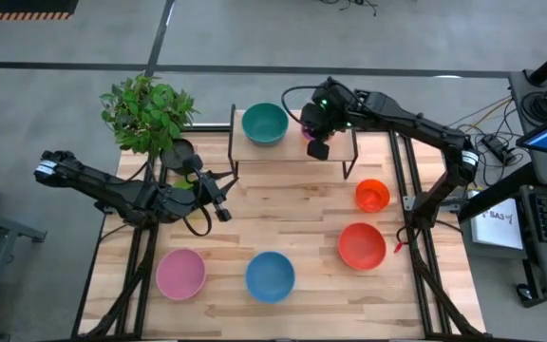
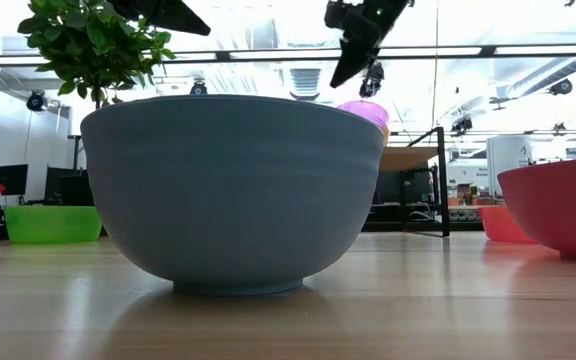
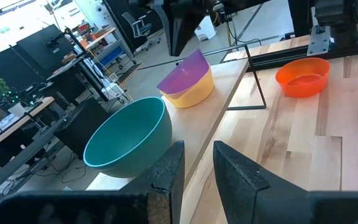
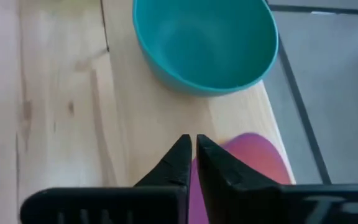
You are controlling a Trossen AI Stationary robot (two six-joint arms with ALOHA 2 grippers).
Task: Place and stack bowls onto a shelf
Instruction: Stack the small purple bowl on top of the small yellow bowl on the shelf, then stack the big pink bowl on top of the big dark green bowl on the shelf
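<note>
Blue bowl [image 2: 230, 190]: nearest the low camera, filling that view for you; it sits at the near edge of the bench, between the pink bowl [image 1: 180, 274] and the red bowl [image 1: 362, 245].
Shelf [image 1: 254, 149]: at the far edge, carrying the teal bowl [image 1: 265, 123] and, at its right end, the purple bowl [image 3: 186, 70] tilted in the yellow bowl [image 3: 194, 93].
Large bowls: you have four, teal, blue, pink, red.
Small bowls: four, purple, yellow, orange bowl [image 1: 372, 195] by the right edge, lime green bowl [image 2: 52, 223].
Views: only the low view shows you the green bowl clearly; only the left wrist view shows yellow under purple.
Right gripper [image 4: 193, 152]: over the shelf's right end, fingers nearly together, holding nothing.
Left gripper [image 3: 194, 160]: fingers slightly spread, holding nothing, near the shelf's left legs.
</note>
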